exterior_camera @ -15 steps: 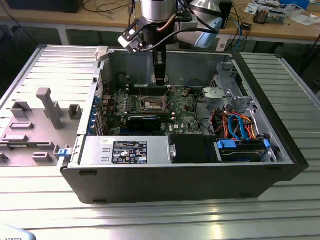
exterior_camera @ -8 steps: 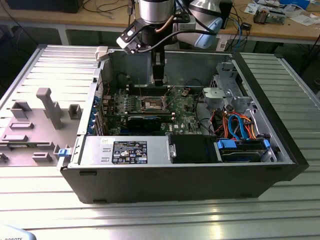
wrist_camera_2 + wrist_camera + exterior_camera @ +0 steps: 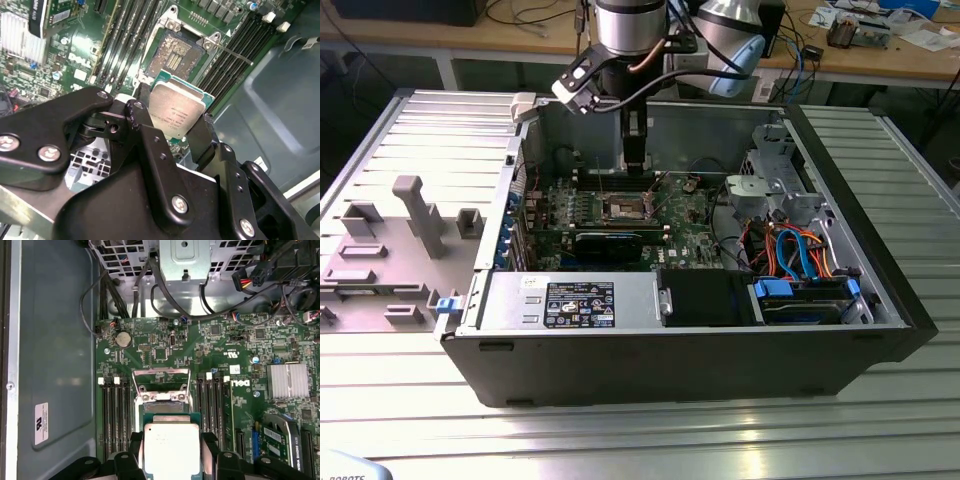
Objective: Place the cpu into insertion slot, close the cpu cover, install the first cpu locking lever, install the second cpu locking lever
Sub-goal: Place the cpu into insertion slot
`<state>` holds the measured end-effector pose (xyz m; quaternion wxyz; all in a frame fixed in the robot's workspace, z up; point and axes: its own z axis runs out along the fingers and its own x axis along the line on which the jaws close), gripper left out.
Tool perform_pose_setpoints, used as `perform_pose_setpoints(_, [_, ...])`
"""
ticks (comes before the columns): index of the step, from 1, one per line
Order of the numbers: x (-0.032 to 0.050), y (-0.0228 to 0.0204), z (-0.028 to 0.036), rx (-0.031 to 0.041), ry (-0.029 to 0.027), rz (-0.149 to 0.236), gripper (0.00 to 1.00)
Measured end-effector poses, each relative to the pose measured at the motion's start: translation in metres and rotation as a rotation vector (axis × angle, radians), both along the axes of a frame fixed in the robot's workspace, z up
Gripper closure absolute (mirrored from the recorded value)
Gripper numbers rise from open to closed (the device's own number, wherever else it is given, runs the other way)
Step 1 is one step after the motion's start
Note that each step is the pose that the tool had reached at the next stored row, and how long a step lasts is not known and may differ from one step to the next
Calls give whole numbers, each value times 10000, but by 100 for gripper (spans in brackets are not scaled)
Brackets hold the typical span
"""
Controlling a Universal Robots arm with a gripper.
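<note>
cpu: the cpu [image 3: 177, 112] [image 3: 171, 447] sits between the two black fingers [image 3: 204, 135] of the gripper [image 3: 174, 116] [image 3: 171, 452], its dull metal top facing both wrist cameras. A green edge shows around the metal top.
Grip: the gripper is clamped on opposite edges of the cpu, one finger on each side. The other two edges are free.
cpu position: held clear above the board and near the slot, not seated in it. In both wrist views the cpu overlaps the slot's near edge.
Slot: the slot [image 3: 172, 52] [image 3: 161, 396] [image 3: 623, 208] is open, with its brownish pin field bare.
Cover: the cover [image 3: 161, 372] is swung up at the far side of the slot from the cpu, its window facing the first wrist camera.
Lever: a thin metal lever [image 3: 235, 54] lies slantwise over the memory slots [image 3: 125, 45] [image 3: 115, 410] beside the slot.
Board: the green board [image 3: 690, 225] carries memory slots on both sides of the slot and a finned heatsink [image 3: 287, 381] farther off.
Arm: in the exterior view the arm [image 3: 630, 30] reaches down into the open case [image 3: 670, 370], with the gripper [image 3: 635, 165] just above the slot.
Case: orange and blue cables [image 3: 800, 250] lie towards the exterior view's right.
Surroundings: a grey fixture plate [image 3: 410, 230] lies beside the case at the exterior view's left.
</note>
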<state>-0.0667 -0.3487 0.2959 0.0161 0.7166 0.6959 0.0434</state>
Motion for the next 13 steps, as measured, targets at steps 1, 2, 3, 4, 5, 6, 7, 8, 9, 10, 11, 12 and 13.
perform_pose_setpoints(1, [-4, 1, -19, 33, -1, 154, 46])
perform_pose_setpoints(2, [-7, 1, -30, 48, -1, 255, 46])
perform_pose_setpoints(3, [-9, 1, -42, 59, 0, 342, 46])
perform_pose_setpoints(4, [-9, 1, -51, 60, -2, 392, 46])
perform_pose_setpoints(5, [-9, 0, -52, 58, 1, 407, 46])
perform_pose_setpoints(6, [-9, 1, -52, 59, 1, 411, 46])
perform_pose_setpoints(7, [-9, 1, -52, 60, 1, 414, 46])
perform_pose_setpoints(8, [-10, 1, -53, 64, 0, 426, 46])
perform_pose_setpoints(9, [-11, 1, -53, 68, -1, 441, 46])
perform_pose_setpoints(10, [-11, 1, -53, 68, 0, 445, 46])
perform_pose_setpoints(11, [-12, 1, -53, 69, 0, 450, 46])
perform_pose_setpoints(12, [-12, 1, -53, 71, 0, 454, 46])
perform_pose_setpoints(13, [-12, 1, -53, 70, 0, 457, 46])
